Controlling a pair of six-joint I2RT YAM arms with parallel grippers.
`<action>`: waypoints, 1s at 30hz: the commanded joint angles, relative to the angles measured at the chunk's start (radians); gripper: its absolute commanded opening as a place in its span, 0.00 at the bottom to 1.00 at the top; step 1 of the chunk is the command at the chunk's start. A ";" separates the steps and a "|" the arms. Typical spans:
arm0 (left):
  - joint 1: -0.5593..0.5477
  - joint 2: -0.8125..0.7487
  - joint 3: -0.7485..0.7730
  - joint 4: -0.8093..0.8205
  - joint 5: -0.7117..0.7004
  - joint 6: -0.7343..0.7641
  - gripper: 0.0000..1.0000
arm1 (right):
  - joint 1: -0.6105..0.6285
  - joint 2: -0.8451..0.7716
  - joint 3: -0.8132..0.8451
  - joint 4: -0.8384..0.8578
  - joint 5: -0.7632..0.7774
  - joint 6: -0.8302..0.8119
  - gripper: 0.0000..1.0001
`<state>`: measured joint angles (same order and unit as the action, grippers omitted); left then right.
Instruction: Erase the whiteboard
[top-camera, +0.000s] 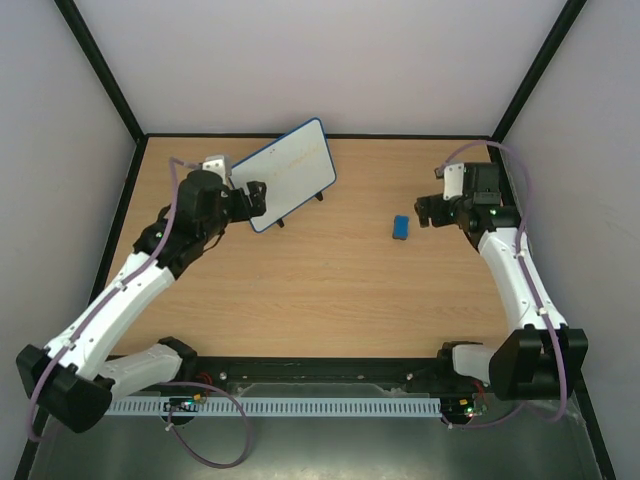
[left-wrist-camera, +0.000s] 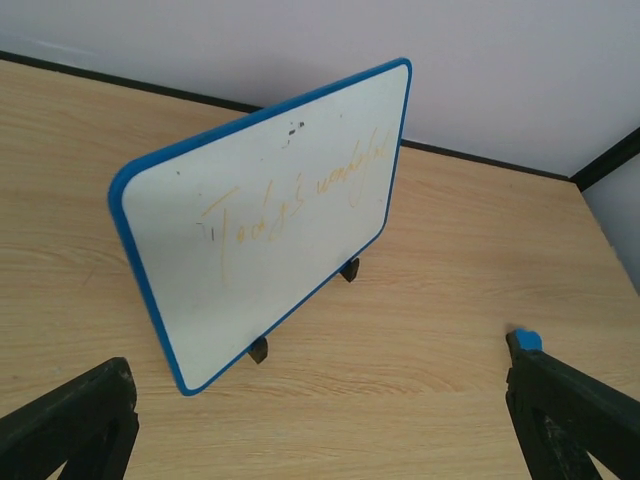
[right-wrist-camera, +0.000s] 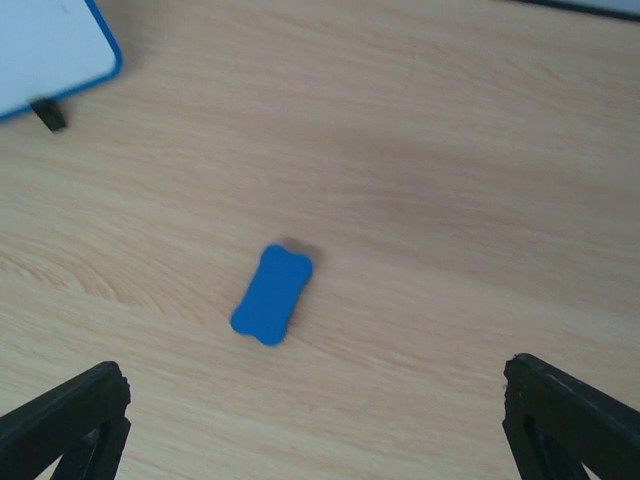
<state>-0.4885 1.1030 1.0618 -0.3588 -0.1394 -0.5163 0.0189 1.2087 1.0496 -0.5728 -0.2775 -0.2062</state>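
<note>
Barely begun, by look of it. Upper centre-left of top view: whiteboard (top-camera: 290, 172), tilted on black feet, orange script unwiped. Right of centre, flat on table (top-camera: 330, 290): blue eraser (right-wrist-camera: 272, 294), not gripped. Facing board: left gripper (left-wrist-camera: 320, 440), jaws spread wide, empty. Over eraser: right gripper (right-wrist-camera: 320, 430), spread wide, empty. Remaining: grab eraser, wipe script.
</note>
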 joint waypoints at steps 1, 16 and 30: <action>-0.003 -0.075 -0.025 -0.064 -0.018 0.037 1.00 | -0.005 0.040 0.097 -0.024 -0.081 0.054 0.98; -0.003 -0.110 -0.086 -0.048 0.135 0.092 0.75 | -0.006 0.119 0.297 -0.203 -0.231 0.057 0.98; -0.153 0.031 -0.047 0.047 0.183 0.101 0.77 | 0.026 0.329 0.270 -0.307 0.009 -0.009 0.96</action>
<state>-0.5816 1.0985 0.9840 -0.3271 0.0704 -0.4252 0.0418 1.4563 1.3323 -0.7845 -0.4183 -0.1879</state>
